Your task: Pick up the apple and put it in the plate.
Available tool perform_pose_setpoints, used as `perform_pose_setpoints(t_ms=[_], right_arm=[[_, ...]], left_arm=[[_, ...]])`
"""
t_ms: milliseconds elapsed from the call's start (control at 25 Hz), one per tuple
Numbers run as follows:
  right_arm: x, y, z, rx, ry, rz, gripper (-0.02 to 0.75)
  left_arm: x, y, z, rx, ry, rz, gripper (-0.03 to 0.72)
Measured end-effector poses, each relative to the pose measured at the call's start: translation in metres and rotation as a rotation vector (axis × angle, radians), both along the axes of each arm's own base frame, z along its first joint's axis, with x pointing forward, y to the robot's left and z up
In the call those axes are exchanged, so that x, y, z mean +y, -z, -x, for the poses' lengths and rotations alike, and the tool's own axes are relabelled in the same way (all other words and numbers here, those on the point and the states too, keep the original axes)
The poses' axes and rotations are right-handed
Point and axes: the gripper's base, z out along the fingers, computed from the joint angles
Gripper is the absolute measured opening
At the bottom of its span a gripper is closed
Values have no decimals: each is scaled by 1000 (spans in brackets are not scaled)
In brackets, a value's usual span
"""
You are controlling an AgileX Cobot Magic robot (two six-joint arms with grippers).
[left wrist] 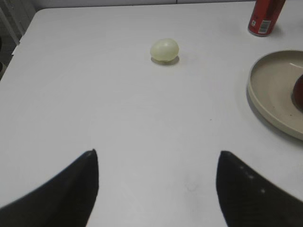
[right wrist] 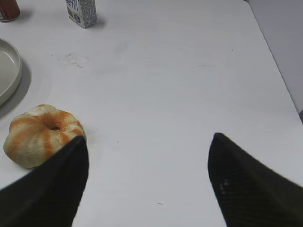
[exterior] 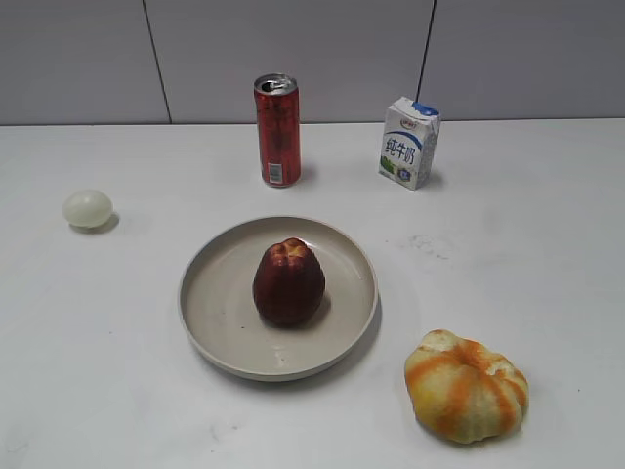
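Item 1. Apple: dark maroon-red glossy fruit, tapered, with a lobed crown showing yellowish patches. Stands upright inside the plate, roughly at its centre, touched by neither pincer. In the left wrist view only a dark sliver shows at the right edge, ahead and far to the right of the left pincer.

Item 2. Plate: large round shallow beige-cream dish with raised rim. Ahead and to the right of the left pincer; ahead and to the left of the right pincer, where only its rim shows at the frame edge.

Item 3. Left pincer: two dark fingers spread wide apart, nothing between them, over bare white table. Not visible in the exterior view.

Item 4. Right pincer: fingers likewise wide apart, holding nothing, well clear of the plate.

Item 5. Pale egg-like ball: straight ahead of the left pincer, well apart from it.

Item 6. Orange-and-yellow striped lumpy pumpkin-like fruit: well below the right pincer's left finger; not touched.

Item 7. Red drink can and white-and-blue milk carton: upright, far ahead of both pincers, beyond the plate.

Status, as judged: the placing appears complete, with the fruit seated in the dish and both arms drawn back. No further grasp seems called for; at most, the arms hold clear, the right one minding the striped fruit well below it.
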Motion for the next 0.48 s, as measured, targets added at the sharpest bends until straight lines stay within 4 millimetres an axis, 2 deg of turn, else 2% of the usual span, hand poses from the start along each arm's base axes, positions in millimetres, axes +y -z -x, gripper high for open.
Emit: perform_pose_setpoints(t_ms=[480], right_arm=[[0,0,0,0,0,0,591]], left_arm=[[0,0,0,0,0,0,589]])
